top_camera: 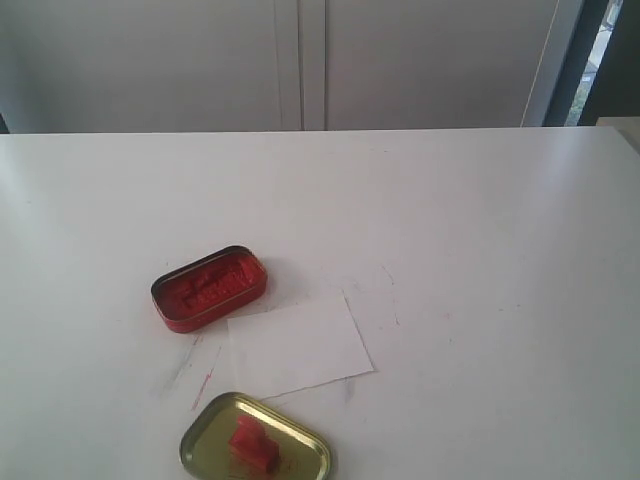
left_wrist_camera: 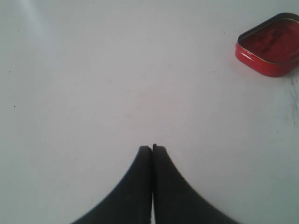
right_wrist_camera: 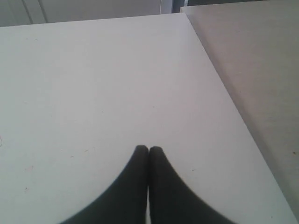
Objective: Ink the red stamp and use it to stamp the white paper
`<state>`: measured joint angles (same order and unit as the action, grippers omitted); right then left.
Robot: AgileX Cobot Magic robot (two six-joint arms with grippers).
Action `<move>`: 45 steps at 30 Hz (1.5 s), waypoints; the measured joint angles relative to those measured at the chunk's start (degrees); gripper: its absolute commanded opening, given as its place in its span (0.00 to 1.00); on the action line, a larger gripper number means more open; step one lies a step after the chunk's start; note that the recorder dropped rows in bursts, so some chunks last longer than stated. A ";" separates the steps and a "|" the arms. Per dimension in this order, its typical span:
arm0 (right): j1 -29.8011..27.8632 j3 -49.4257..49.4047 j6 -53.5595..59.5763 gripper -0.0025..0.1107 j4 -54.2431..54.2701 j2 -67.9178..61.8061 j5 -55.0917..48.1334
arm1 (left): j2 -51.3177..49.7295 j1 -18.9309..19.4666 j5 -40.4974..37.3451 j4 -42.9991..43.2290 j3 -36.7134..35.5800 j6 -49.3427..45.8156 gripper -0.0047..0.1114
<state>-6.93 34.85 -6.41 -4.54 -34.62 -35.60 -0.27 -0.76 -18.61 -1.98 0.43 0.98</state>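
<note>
Ahead of the left jaws and off to one side, well apart from the tips, stands the ink tin [left_wrist_camera: 270,44], open and filled with red ink. The left jaws are closed tip to tip and grip nothing; only bare bench [left_wrist_camera: 117,84] lies directly before them. The right jaws are likewise pressed together and empty. They face a bare stretch of bench running out to its far corner, with none of the task's items in their view.

Neither wrist view shows the red stamp [top_camera: 252,444]. From the room it is seen sitting inside the gold lid [top_camera: 300,450], clear of both sets of jaws. The white paper [top_camera: 298,345] lies flat between the lid and the ink tin, with one corner just beside the tin. Its face appears plain: no imprint can be made out. A few red smears [top_camera: 205,385] mark the bench beside the paper.

Status, as judged from this layout: no step is complete.
1. Stamp: not yet grasped.
2. Inking: not yet done.
3. Imprint on paper: not yet made.

Either pair of jaws would first have to open before taking the stamp by its knob.
</note>
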 measured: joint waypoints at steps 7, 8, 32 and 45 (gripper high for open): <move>0.00 0.00 0.00 0.02 0.00 -0.14 -0.25 | 0.00 0.00 0.00 0.00 0.00 0.00 0.04; 0.00 0.00 0.00 0.02 0.00 -0.18 -0.25 | 0.00 0.00 0.00 0.00 0.00 0.00 0.04; 0.08 9.42 10.14 0.02 12.28 -20.84 -7.38 | 0.00 0.00 0.00 0.00 0.00 0.00 0.04; 9.72 14.42 14.47 0.02 15.87 -30.68 -9.92 | 0.00 0.00 0.00 0.00 0.00 0.00 0.04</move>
<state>2.79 49.27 8.05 11.33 -65.30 -45.52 -0.27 -0.76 -18.61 -1.98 0.43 0.98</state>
